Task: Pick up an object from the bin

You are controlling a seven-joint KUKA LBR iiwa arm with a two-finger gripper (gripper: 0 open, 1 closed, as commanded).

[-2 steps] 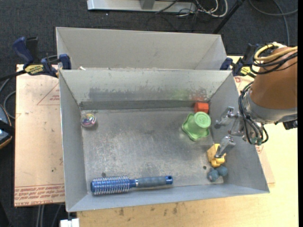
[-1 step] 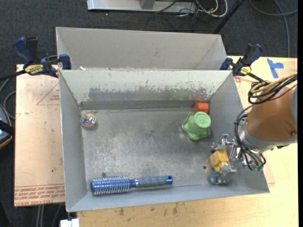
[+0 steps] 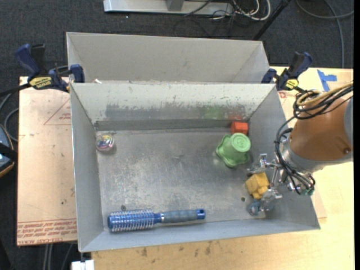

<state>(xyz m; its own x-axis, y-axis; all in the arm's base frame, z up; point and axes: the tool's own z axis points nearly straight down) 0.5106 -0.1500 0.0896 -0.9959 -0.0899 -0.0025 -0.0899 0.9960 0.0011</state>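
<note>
**Yellow toy (image 3: 257, 184) against the bin's right side, my tool (image 3: 267, 184) low beside it**

Yellow toy, a small lumpy piece, lay on the floor of the grey bin (image 3: 169, 108) close to the right wall, and my tool stood down in that same corner, touching it or just beside it. I could not tell whether the tool was released or clenched, nor whether the yellow piece sat inside its grasp or merely against it, so I would not call it held.

My judgement was that the step in hand was the grasp itself, and that it asked for care in three ways. The sloping right wall was near, so the tool should stay upright and keep off the metal. The blue-grey tip of my tool's near finger lay just in front of the yellow toy, toward the near rim; the grasp should be centred on the yellow piece. The toy looked uneven in shape, so a hold across its thicker middle would probably slip less than one on an edge, and a straight lift would show quickly whether it had come along.

A green cup (image 3: 234, 149) lay near, toward the back wall, with an orange block (image 3: 239, 127) behind it. A blue hairbrush (image 3: 154, 218) and a small glittery ball (image 3: 105, 143) were well apart, to the left.

I could read no brand, label or writing on anything in the bin.
</note>
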